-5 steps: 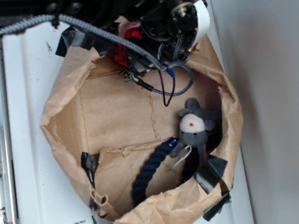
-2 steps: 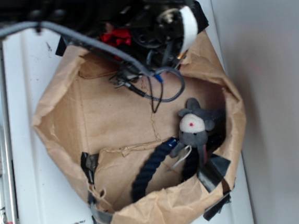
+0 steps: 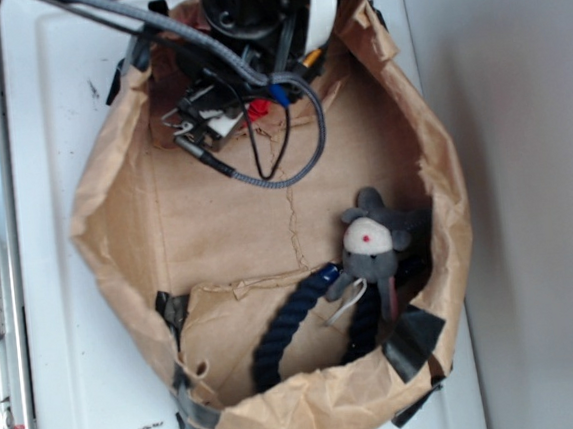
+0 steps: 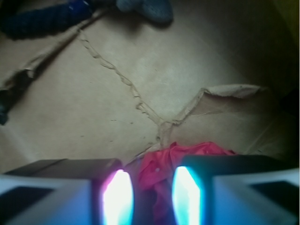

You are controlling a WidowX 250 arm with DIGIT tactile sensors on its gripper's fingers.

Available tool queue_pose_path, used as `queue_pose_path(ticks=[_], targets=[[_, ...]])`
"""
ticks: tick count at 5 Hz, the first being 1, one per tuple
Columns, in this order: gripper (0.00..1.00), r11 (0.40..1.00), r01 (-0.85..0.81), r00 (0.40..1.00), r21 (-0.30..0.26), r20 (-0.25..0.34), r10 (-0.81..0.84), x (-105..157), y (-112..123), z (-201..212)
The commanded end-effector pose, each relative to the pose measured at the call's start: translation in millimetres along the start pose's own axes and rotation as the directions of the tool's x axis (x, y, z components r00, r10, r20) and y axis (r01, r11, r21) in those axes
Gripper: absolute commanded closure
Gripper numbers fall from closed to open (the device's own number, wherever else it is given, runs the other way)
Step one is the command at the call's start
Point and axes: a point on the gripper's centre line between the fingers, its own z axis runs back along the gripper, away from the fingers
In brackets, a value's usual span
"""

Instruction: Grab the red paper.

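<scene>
The red paper (image 4: 161, 164) is a crumpled wad sitting between my gripper's (image 4: 152, 180) two fingers, with a fold spilling out past the right finger (image 4: 234, 164). The jaws stand close together with the paper pinched in the narrow gap. In the exterior view my gripper (image 3: 236, 117) is inside the top of the brown paper bag (image 3: 106, 220), and only a small bit of the red paper (image 3: 255, 108) shows beside it. The rest of the wad is hidden under the arm and cables.
A grey plush mouse (image 3: 372, 237) and a dark blue rope loop (image 3: 286, 325) lie at the bag's lower right. The wrist view shows the mouse (image 4: 145, 8) and rope (image 4: 42, 21) at the far edge. Black tape patches the bag rim.
The arm has swung from lying across the bag's top edge to a more upright pose over the bag. The red paper moved with the gripper, and the bag's upper rim shifted.
</scene>
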Motion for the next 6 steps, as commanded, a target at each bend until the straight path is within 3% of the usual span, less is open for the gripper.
queue_pose_path(ticks=[1, 6], targets=[[0.0, 0.995, -0.023, 1.0, 0.095, -0.019, 0.025, -12, 6, 8], [0.0, 0.995, -0.023, 0.995, 0.102, -0.098, 0.033, -4, 19, -39]])
